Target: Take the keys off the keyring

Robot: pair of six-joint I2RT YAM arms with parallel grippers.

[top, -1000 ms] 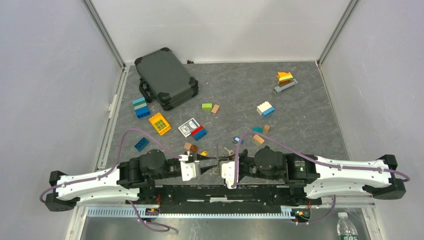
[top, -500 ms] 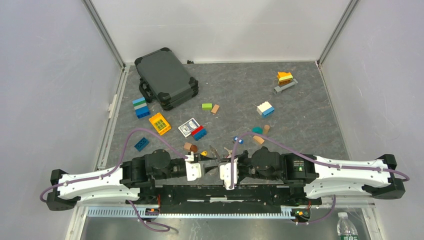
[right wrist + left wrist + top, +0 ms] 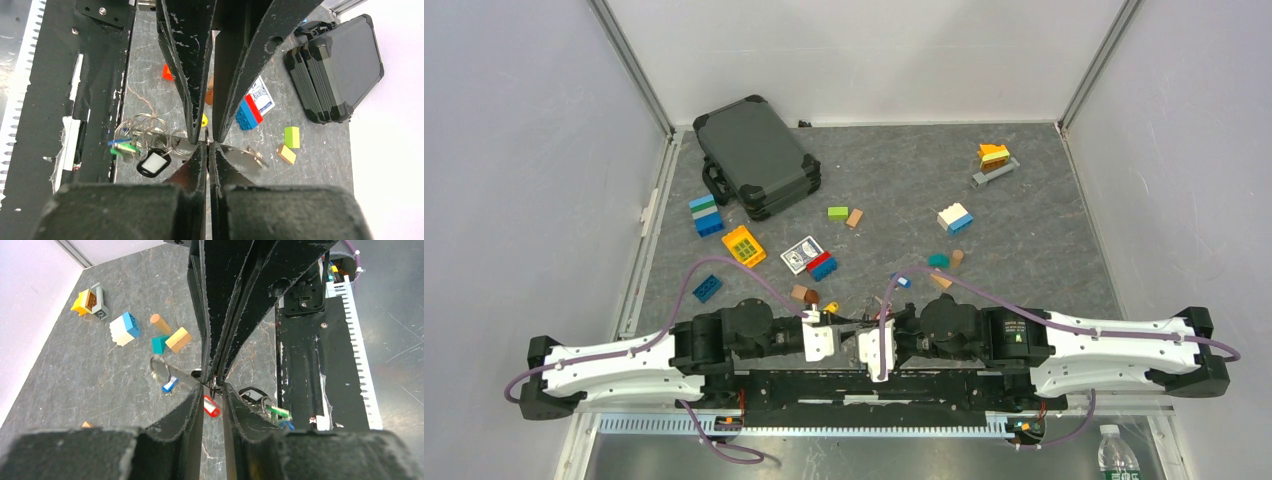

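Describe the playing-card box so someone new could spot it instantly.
Start at the dark hard case at the table's far left, then come toward the arms. Just right of the flat yellow-orange brick lies the playing-card box, next to a red-and-blue brick. It is the only white, printed, flat pack among solid-coloured blocks.
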